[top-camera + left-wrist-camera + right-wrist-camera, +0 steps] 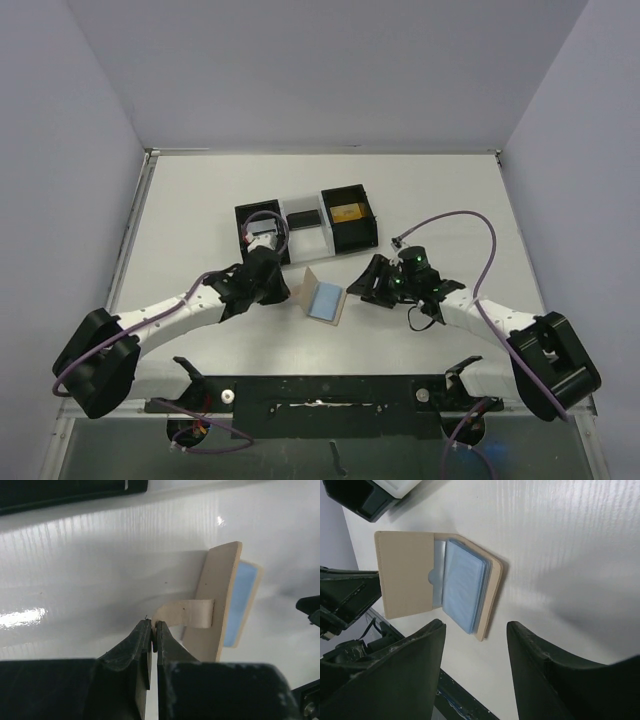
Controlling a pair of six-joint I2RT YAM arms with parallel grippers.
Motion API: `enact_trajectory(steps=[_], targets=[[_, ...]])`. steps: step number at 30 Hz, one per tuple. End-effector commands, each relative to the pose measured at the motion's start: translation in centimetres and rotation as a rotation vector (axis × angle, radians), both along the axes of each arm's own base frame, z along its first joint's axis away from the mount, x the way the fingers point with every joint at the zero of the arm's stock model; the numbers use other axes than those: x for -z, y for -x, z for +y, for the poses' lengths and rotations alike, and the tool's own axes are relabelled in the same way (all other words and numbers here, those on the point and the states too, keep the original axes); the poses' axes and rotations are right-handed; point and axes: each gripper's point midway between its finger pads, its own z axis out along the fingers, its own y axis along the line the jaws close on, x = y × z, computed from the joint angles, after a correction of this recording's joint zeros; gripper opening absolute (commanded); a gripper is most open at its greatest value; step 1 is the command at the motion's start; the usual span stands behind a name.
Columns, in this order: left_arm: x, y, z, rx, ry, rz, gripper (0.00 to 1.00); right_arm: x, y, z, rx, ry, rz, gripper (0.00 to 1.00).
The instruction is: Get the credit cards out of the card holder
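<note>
Pinching the tab (185, 614) by its tip, your left claw (154, 630) risks letting the card holder (405, 575) fall shut over the credit cards (462, 590) before your open, empty right claw (474, 627) arrives.

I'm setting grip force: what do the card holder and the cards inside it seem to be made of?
The card holder: matte tan, probably leather or stiff card; no glare, thick cut edge. The credit cards: light blue, probably plastic, semi-gloss; thin stacked edges, faint sheen.
</note>
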Motion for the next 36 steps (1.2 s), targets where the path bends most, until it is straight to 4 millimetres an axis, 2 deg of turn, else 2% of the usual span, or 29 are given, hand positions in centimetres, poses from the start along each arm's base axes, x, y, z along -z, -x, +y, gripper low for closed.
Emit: enact_trajectory(steps=[1,5,8,14,17,23,29,36], targets=[[2.1,0.8,0.0,-0.001,0.002,0.047,0.0,-2.5,-0.9,2.4,-0.058,-0.065,-0.069,0.52],[4.0,2.0,0.3,0.017,-0.002,0.087,0.0,-2.5,-1.0,3.4,-0.089,-0.048,-0.069,0.5],[4.6,2.7,0.2,0.036,-0.009,0.105,0.0,-2.5,-1.1,4.3,-0.116,-0.04,-0.069,0.47],[4.2,3.4,-1.9,0.126,0.021,0.079,0.0,-1.2,-1.4,4.4,-0.128,0.087,-0.037,0.44],[4.4,3.4,-2.3,0.133,0.01,0.079,0.0,-0.8,-1.4,4.3,-0.154,0.174,-0.043,0.43],[4.3,3.4,-2.5,0.136,-0.002,0.066,0.0,0.3,-1.7,5.2,-0.18,0.177,-0.02,0.41],[4.1,3.5,-2.0,0.13,-0.018,0.062,0.0,1.8,-2.2,4.8,-0.191,0.266,-0.005,0.41],[3.4,3.5,-1.8,0.12,-0.008,0.045,0.0,1.4,-1.8,6.2,-0.245,0.251,-0.022,0.32]])
